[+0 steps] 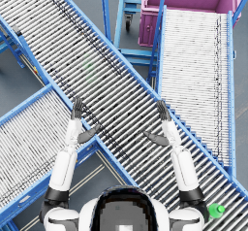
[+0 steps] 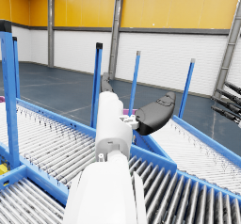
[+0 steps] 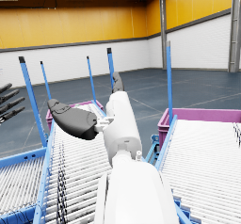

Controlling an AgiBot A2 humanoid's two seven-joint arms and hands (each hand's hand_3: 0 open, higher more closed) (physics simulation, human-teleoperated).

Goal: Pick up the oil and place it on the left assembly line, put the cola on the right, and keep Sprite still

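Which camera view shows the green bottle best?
The head view: only there the green bottle appears, lying on the middle conveyor near the right arm. Both wrist views face away from it and show nothing of it.

Your left hand [image 1: 77, 124] and right hand [image 1: 167, 127] reach forward side by side, well apart. Both are empty, fingers [image 1: 76, 109] straight ahead, thumbs [image 1: 89, 134] spread inward toward each other.
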